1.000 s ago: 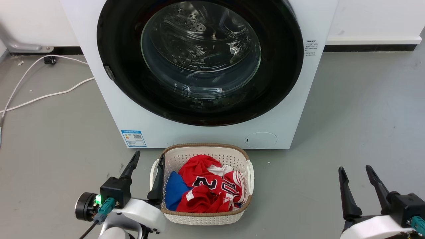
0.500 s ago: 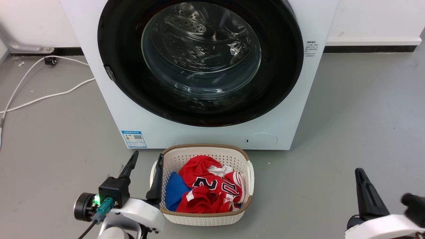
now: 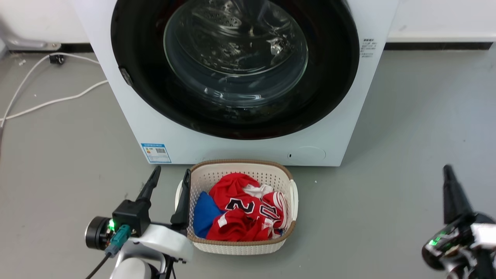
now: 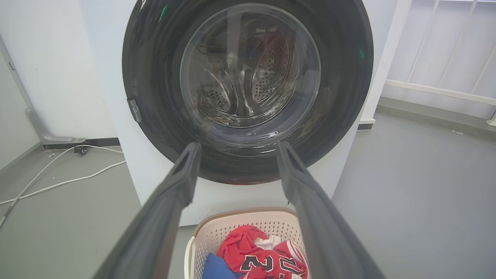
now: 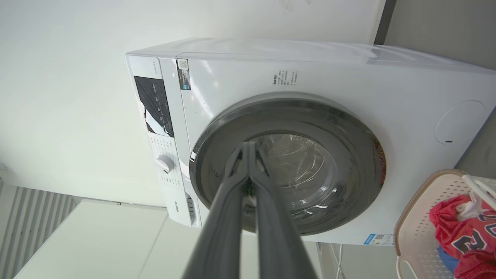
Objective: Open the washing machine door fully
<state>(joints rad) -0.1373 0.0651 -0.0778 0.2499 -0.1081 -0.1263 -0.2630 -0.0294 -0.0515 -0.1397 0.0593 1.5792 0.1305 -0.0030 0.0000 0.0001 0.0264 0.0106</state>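
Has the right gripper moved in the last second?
Yes. Measured against the laundry basket, the right gripper has gone up the head view toward the washing machine, farther right, and has shut.

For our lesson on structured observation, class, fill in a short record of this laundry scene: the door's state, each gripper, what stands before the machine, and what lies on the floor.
Door: washing machine door shut, flush with the white washing machine; nothing touches it
Left arm: left gripper open, empty, by the basket's left side
Right arm: right gripper shut, empty, aimed at the door, apart from it
Before machine: laundry basket holding a red jersey and blue cloth
Floor: white cable at left
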